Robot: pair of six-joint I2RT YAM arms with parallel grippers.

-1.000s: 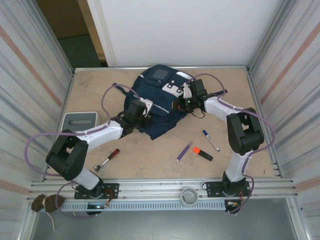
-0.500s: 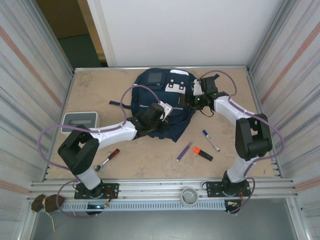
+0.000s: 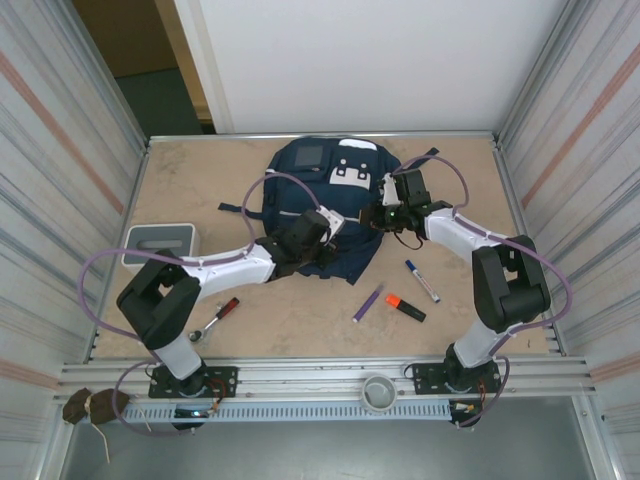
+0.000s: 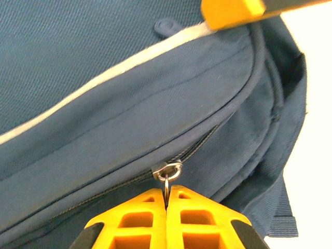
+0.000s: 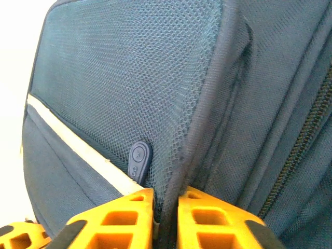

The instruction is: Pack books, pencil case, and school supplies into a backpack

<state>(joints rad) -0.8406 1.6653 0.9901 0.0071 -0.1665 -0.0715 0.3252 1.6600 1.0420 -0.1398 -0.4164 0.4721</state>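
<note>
The navy backpack lies flat at the back middle of the table. My left gripper is at its near side, shut on the metal zipper pull, which is pinched between the yellow fingertips. My right gripper is at the backpack's right side, shut on the dark piped seam beside the mesh pocket. The school supplies lie on the table in front of it: a purple pen, an orange highlighter and a white marker. The books and pencil case are out of view.
A red-handled metal tool lies near the left arm's base. A grey box stands by the left wall. Corrugated metal walls close in both sides. A round fitting sits on the front rail.
The backpack went from bunched up to lying flat. My left gripper moved right along its near edge. My right gripper opened, shifted, then shut again on the side seam.
</note>
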